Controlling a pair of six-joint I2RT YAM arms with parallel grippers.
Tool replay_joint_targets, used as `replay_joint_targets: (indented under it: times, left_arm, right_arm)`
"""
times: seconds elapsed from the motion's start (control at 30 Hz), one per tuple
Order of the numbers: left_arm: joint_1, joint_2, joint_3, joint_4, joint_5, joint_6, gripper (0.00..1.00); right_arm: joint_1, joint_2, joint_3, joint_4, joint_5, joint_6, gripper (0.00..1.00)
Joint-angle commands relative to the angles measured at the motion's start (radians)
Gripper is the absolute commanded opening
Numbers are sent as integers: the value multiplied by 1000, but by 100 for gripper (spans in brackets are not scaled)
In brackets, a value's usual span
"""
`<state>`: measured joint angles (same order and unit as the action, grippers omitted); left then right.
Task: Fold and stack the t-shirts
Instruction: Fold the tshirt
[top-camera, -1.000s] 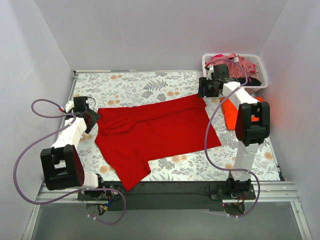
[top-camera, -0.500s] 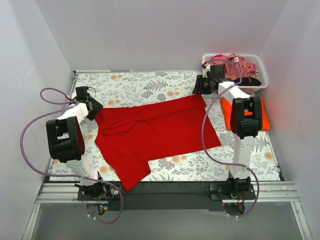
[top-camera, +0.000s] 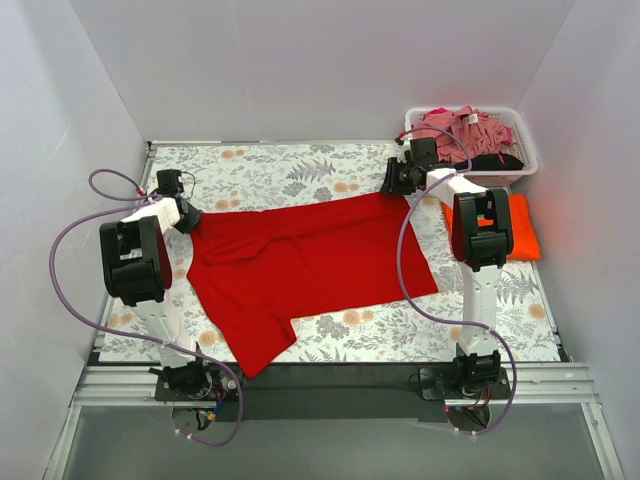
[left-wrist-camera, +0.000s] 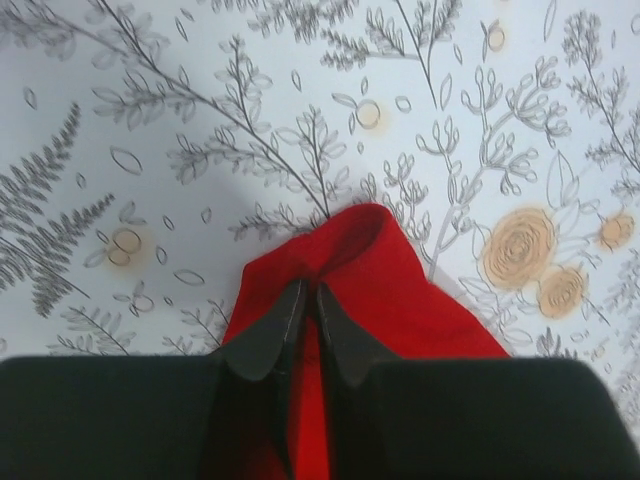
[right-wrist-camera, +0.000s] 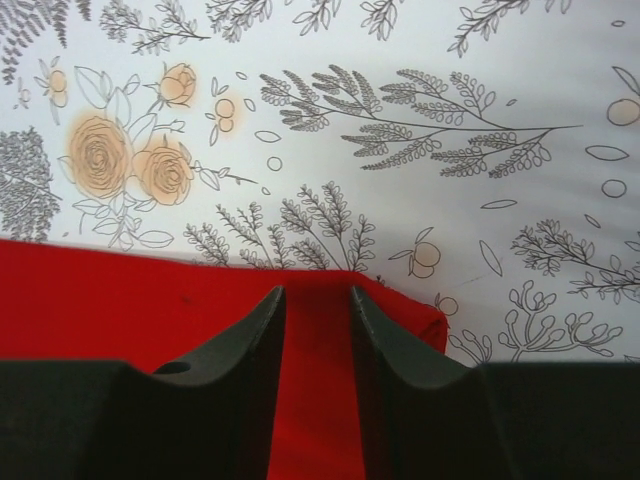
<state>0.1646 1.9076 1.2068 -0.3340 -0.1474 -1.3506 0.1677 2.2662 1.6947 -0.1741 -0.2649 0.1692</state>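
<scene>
A bright red t-shirt (top-camera: 310, 265) lies spread on the floral table cloth, one sleeve pointing toward the near edge. My left gripper (top-camera: 189, 221) is at its far left corner. In the left wrist view the left gripper (left-wrist-camera: 310, 292) is shut on a raised pinch of the red t-shirt (left-wrist-camera: 400, 290). My right gripper (top-camera: 393, 184) is at the far right corner. Seen from the right wrist, that gripper (right-wrist-camera: 315, 295) stands partly shut, its fingers astride the hem of the red t-shirt (right-wrist-camera: 110, 300). An orange t-shirt (top-camera: 522, 236) lies folded at the right.
A white lattice basket (top-camera: 523, 150) stands at the back right, holding a dusty pink tee (top-camera: 460, 126) and a black one (top-camera: 498, 160). The floral table cloth (top-camera: 300, 170) covers the table. White walls close in on the left, back and right.
Both arms reached farther out to the red shirt's far corners. The left jaws closed on the left corner. The right jaws narrowed over the right corner.
</scene>
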Motion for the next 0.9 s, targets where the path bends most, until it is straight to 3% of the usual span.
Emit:
replay_joint_targets:
  times: [0.0, 0.17, 0.37, 0.67, 0.77, 0.87]
  left_arm:
    - [24, 24, 57, -16, -124, 44, 6]
    - [29, 70, 109, -36, -178, 74, 10]
    - [29, 47, 128, -45, -163, 90, 30]
    - [6, -180, 135, -83, -52, 84, 71]
    - [-20, -289, 74, -109, -49, 68, 79]
    - [-37, -399, -41, -123, -32, 47, 79]
  right_arm:
    - [-27, 18, 0, 12, 128, 13, 38]
    - [-28, 24, 5, 10, 168, 21, 38]
    - [-27, -5, 8, 12, 152, 18, 39]
    - [22, -172, -41, 5, 82, -39, 53]
    - [56, -246, -101, 7, 73, -76, 54]
    - [116, -312, -164, 8, 37, -143, 54]
